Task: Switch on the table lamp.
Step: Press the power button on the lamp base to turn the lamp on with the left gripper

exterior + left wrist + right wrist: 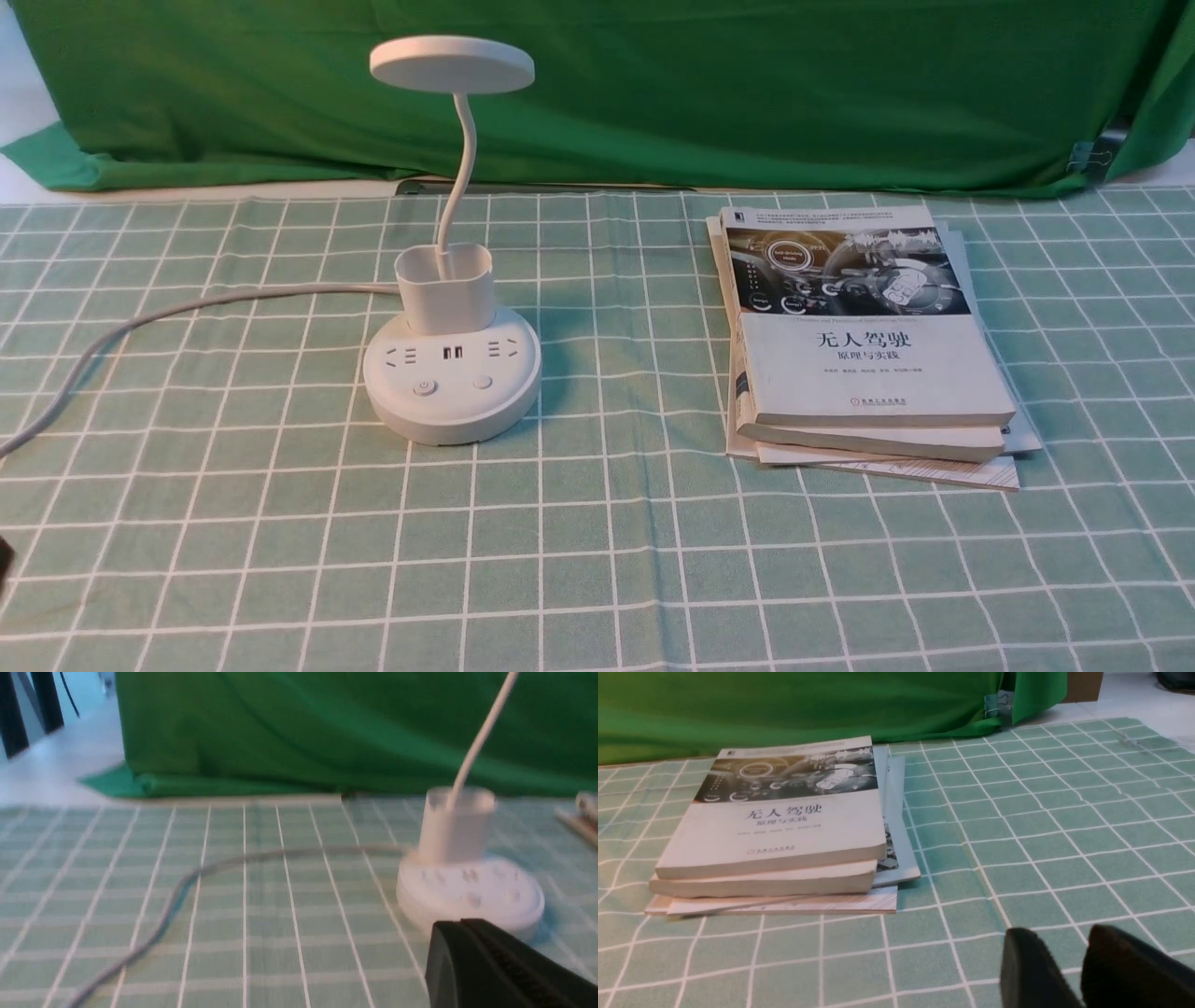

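Note:
The white table lamp stands left of the table's middle. Its flat disc head shows no glow. A thin curved neck drops into a small cup on the round base, which carries sockets and two buttons. In the left wrist view the lamp base lies just beyond my left gripper, whose black fingers are pressed together with nothing between them. My right gripper hovers over bare cloth with a gap between its fingers, near the books. Neither gripper touches the lamp.
A stack of books lies to the right of the lamp. The lamp's grey cable runs from the base off the left edge. A green backdrop hangs behind the checked tablecloth.

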